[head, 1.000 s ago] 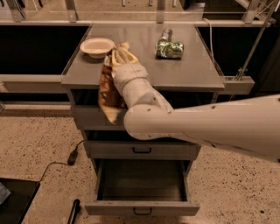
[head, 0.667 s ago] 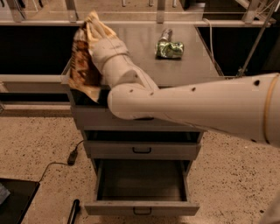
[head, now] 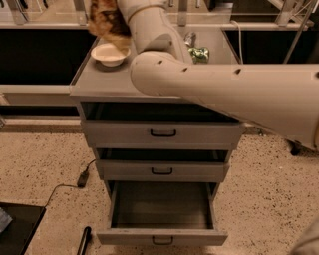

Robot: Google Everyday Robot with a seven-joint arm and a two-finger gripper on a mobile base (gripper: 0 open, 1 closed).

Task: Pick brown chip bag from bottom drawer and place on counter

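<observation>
The brown chip bag (head: 107, 22) hangs in the air at the top left, just above the back left of the counter (head: 109, 82). My gripper (head: 119, 10) is at the top edge of the view, shut on the bag's right side and partly cut off. My pale arm (head: 224, 94) sweeps in from the right across the counter. The bottom drawer (head: 199, 237) is pulled fully out, and nothing shows inside it.
A white bowl (head: 109, 54) sits on the counter right under the bag. A shiny green foil bag (head: 198, 54) lies at the counter's back right. The two upper drawers stand slightly open. A black plug and cable (head: 82, 178) lie on the floor at left.
My gripper has lifted the chip bag from beside the cabinet's left front edge up and back. It now hangs above the bowl on the counter.
</observation>
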